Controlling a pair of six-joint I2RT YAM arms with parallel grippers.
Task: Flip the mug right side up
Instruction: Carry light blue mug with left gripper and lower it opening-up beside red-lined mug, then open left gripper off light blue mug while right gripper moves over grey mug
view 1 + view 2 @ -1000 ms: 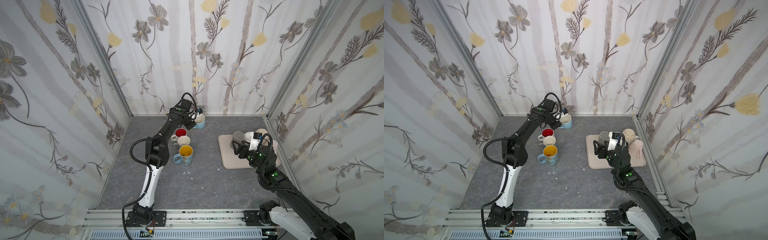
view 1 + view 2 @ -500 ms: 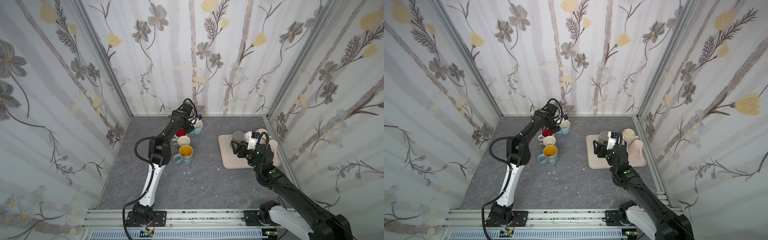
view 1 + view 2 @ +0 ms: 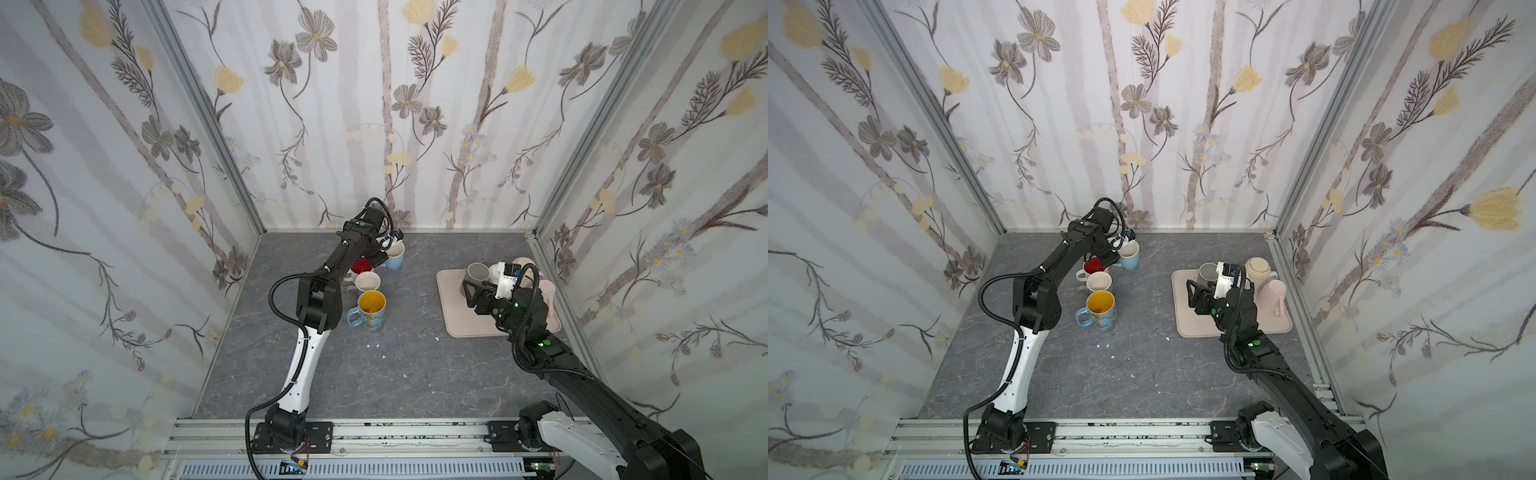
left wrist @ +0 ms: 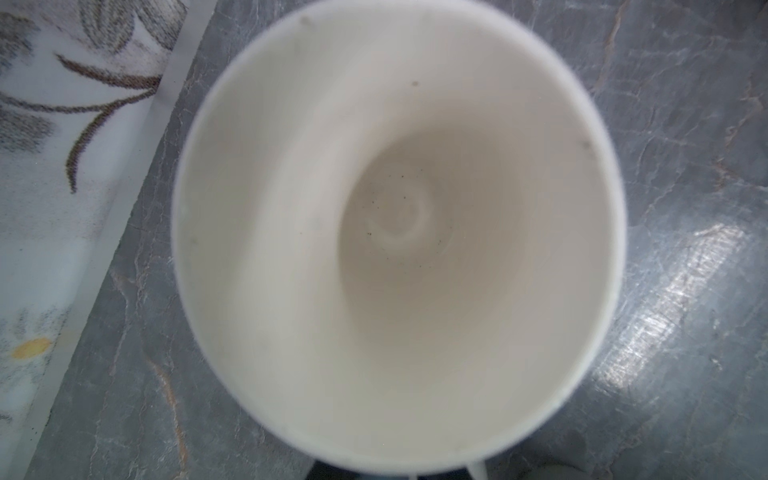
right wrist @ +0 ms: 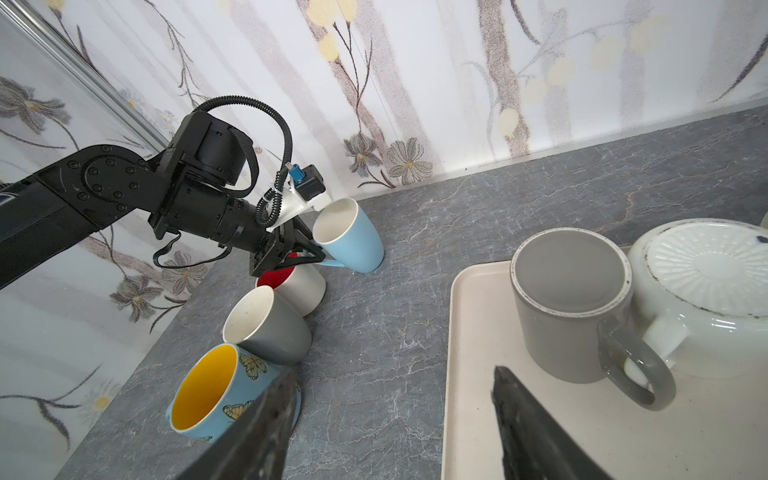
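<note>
A light blue mug [image 3: 395, 255] [image 3: 1129, 257] with a white inside stands mouth up on the table near the back wall. The left wrist view looks straight down into this mug [image 4: 395, 228]. My left gripper [image 3: 379, 260] [image 5: 321, 257] is at its handle; the gap between the fingers is hidden. My right gripper [image 3: 471, 291] [image 5: 395, 374] is open and empty over the left edge of the beige tray [image 3: 457, 322], beside an upside-down grey mug [image 5: 569, 299].
Three upright mugs line up beside the blue one: red inside [image 3: 361, 264], cream inside [image 3: 368, 281], yellow inside with butterflies [image 3: 371, 309]. The tray also holds an upside-down white ribbed mug [image 5: 706, 282] and a pink mug [image 3: 1275, 293]. Walls enclose three sides.
The left arm brought the blue mug down from near the back wall onto the table beside the red-lined mug. The right arm has barely moved.
</note>
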